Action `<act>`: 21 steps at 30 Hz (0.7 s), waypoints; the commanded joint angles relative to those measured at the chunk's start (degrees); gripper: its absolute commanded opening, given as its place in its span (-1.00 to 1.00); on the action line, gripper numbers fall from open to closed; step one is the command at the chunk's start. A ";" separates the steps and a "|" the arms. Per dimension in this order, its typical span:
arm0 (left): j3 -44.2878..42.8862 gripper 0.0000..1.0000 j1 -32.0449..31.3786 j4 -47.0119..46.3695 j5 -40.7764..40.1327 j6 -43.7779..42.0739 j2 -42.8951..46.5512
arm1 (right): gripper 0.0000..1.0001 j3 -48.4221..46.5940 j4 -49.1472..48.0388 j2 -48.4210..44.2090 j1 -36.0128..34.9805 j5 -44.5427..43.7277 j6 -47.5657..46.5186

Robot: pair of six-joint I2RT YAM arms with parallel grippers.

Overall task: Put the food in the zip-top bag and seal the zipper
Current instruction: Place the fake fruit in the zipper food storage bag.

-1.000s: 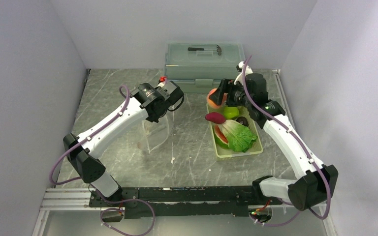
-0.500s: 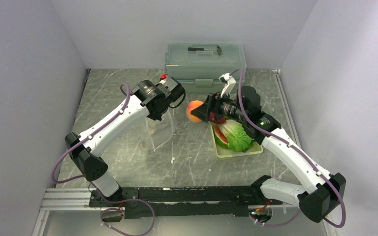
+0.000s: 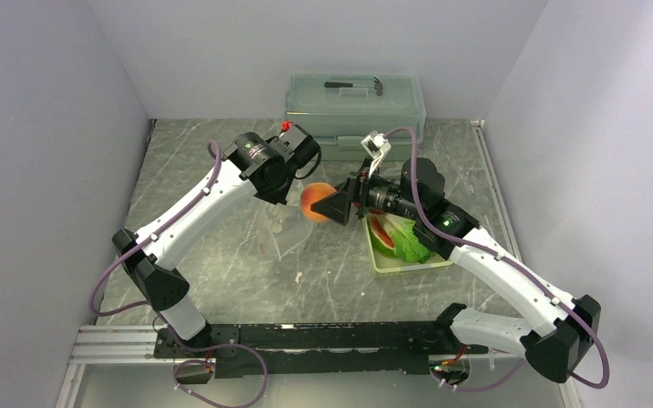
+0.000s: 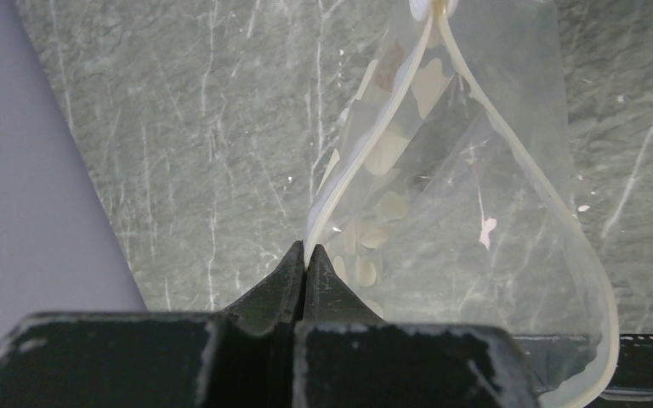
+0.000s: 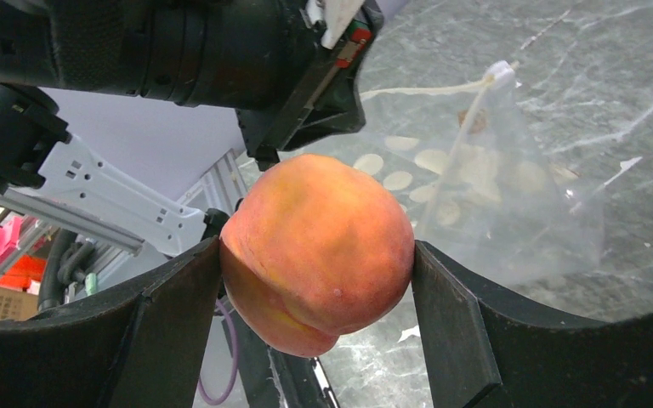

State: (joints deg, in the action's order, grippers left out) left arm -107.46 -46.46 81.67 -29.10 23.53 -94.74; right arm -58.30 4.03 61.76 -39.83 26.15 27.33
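Just beside the mouth of the zip-top bag, on its right side, the peach hangs above the table, held by its two flanks in your right gripper, whose jaws stand wide around it. The bag itself hangs from your left gripper, whose jaws are pinched fully together on one spot of the zipper, so the mouth sags open in a teardrop loop. That single pinch looks like your weak point. The peach seems broad against the opening, so if it comes in low or off-centre it could shove the soft wall, fold the loop closed, or drag the lip out of the pinch. Let go too soon and it would likely land outside the bag and roll. The two wrists are also very close together, so a careless approach could knock them against each other. Farther to the right of the bag, the lettuce and watermelon slice lie in the pale tray, not yet loaded. Beyond the bag stands the lidded box. No brand, label or writing can be read anywhere.
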 commanded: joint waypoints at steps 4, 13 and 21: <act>-3.56 -1.00 0.98 -0.78 6.88 2.03 0.68 | -0.16 -1.03 -6.58 -0.09 -2.57 0.66 -0.33; -4.22 -1.00 2.46 -1.95 12.69 2.92 1.97 | -0.16 -2.23 -4.99 1.37 -6.71 -2.31 -3.16; -4.75 -1.00 3.21 -2.65 16.34 3.10 2.95 | -0.16 -2.33 -2.50 3.41 -9.00 -6.33 -5.69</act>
State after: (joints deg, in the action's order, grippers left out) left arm -109.75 -43.42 81.06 -16.45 25.23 -94.43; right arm -58.54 2.09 64.10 -47.90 22.79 24.01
